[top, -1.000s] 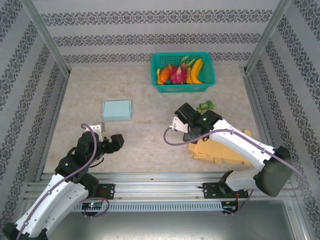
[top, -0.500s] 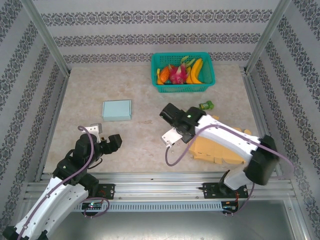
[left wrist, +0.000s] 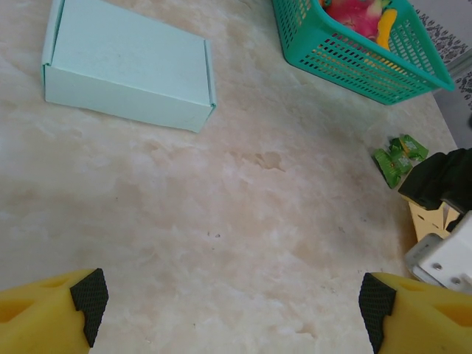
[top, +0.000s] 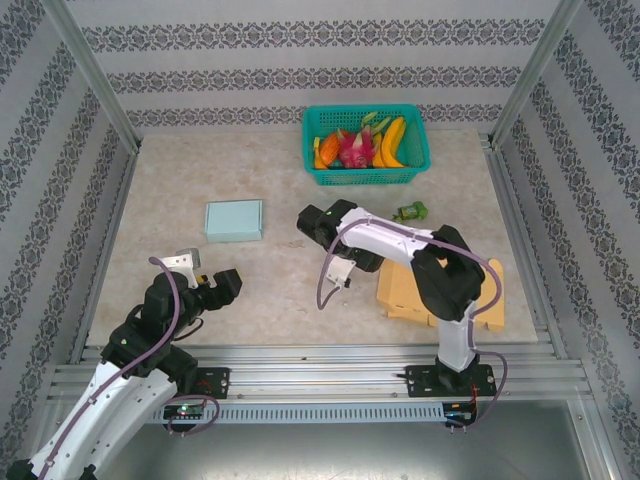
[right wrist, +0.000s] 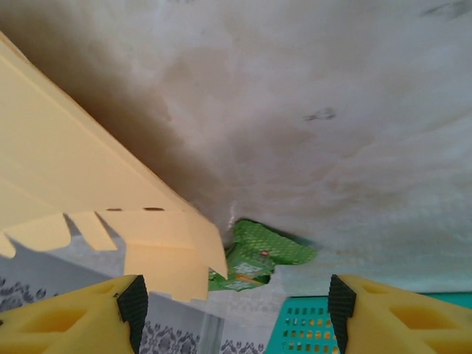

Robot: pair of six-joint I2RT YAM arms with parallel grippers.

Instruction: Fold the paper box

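Right end effector (right wrist: 237, 308) near paper box (right wrist: 74, 188)

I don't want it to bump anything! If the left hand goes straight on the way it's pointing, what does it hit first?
Most likely just the bare table. The open left hand points down at the stretch between the blue box and the green packet, touching neither. Depth is hard to judge, though.

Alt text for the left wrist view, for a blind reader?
A closed pale blue box lies on the marble table, with a teal fruit basket and a green packet farther right. The left gripper hangs open, empty.
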